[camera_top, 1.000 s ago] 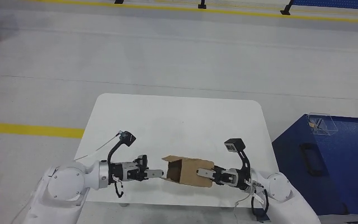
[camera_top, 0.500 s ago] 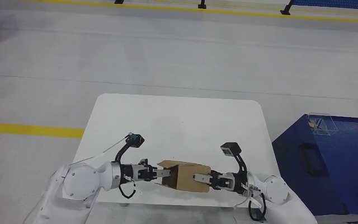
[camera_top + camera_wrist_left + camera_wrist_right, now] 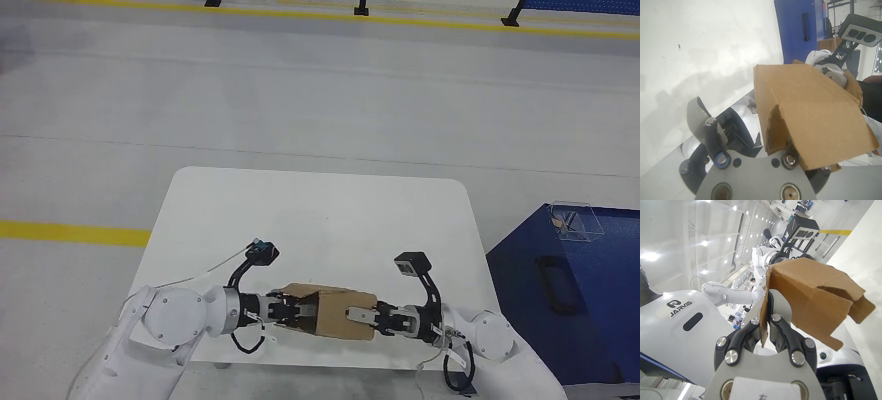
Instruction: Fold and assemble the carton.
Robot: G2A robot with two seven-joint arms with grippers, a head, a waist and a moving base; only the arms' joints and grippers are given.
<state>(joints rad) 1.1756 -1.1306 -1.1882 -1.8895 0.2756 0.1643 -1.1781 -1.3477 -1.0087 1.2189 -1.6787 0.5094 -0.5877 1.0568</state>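
A brown cardboard carton (image 3: 332,312) is held well above the near edge of the white table (image 3: 320,215), lying on its side between the two arms. My right gripper (image 3: 358,317) is shut on the carton's wall, whose thin edge sits pinched between the fingers (image 3: 780,306). The carton (image 3: 810,291) extends away from that grip, with loose flaps at its far end. My left gripper (image 3: 297,311) is open at the carton's other end. One finger (image 3: 700,117) stands outside the carton (image 3: 810,106), and the other is hidden under a flap.
A blue bin (image 3: 565,300) stands right of the table, with a clear plastic box (image 3: 573,221) on its top. The table's far half is bare. A yellow line (image 3: 70,233) runs along the floor on the left.
The left arm has moved right, up to the carton's open end. The carton and the right gripper shifted slightly left and toward the table's near edge.
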